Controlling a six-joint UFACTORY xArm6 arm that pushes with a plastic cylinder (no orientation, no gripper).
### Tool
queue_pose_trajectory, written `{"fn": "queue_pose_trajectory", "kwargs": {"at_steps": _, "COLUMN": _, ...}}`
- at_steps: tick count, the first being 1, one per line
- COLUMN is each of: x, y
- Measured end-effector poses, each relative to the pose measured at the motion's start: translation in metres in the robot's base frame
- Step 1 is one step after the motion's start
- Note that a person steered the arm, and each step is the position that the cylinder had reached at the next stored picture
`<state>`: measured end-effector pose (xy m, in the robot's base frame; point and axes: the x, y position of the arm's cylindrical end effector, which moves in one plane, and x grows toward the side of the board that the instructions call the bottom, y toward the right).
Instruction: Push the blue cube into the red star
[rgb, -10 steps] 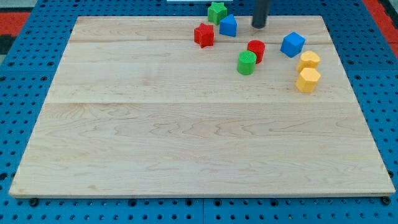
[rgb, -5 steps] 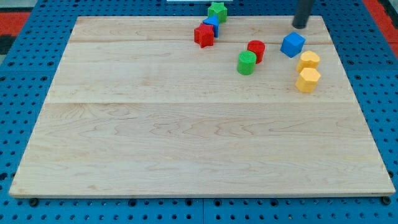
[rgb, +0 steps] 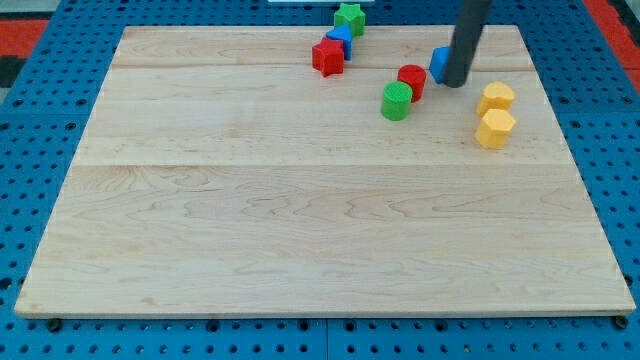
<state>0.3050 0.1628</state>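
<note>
Two blue blocks are seen on the wooden board (rgb: 300, 220): one smaller blue block (rgb: 342, 38) is pressed against the red star (rgb: 327, 56) near the view's top, just below the green star (rgb: 349, 17), and the blue cube (rgb: 439, 62) lies further to the view's right, mostly hidden behind the dark rod. My tip (rgb: 455, 83) is set on the board touching the cube's right side, with the red cylinder (rgb: 411, 81) and the green cylinder (rgb: 397, 101) just to the view's left and the two yellow blocks (rgb: 495, 113) to the view's right. No fingers are carried by this arm, so nothing is grasped; contact is by the rod's end alone. The step in hand is judged to be the push of the blue cube leftward toward the red star, with the two well apart. A sweep toward the view's upper left is called for next, kept above the red cylinder so that it is not caught and dragged along. A slip off the cube's edge is the likely fault.
</note>
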Motion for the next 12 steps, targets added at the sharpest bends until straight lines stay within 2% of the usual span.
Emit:
{"fn": "queue_pose_trajectory", "kwargs": {"at_steps": 1, "x": -0.015, "y": 0.039}}
{"fn": "queue_pose_trajectory", "kwargs": {"at_steps": 2, "x": -0.022, "y": 0.052}}
{"fn": "queue_pose_trajectory", "kwargs": {"at_steps": 4, "x": -0.026, "y": -0.001}}
{"fn": "queue_pose_trajectory", "kwargs": {"at_steps": 6, "x": -0.046, "y": 0.013}}
{"fn": "queue_pose_trajectory", "kwargs": {"at_steps": 8, "x": -0.045, "y": -0.057}}
{"fn": "queue_pose_trajectory", "kwargs": {"at_steps": 11, "x": -0.058, "y": -0.058}}
{"fn": "queue_pose_trajectory", "kwargs": {"at_steps": 12, "x": -0.074, "y": -0.046}}
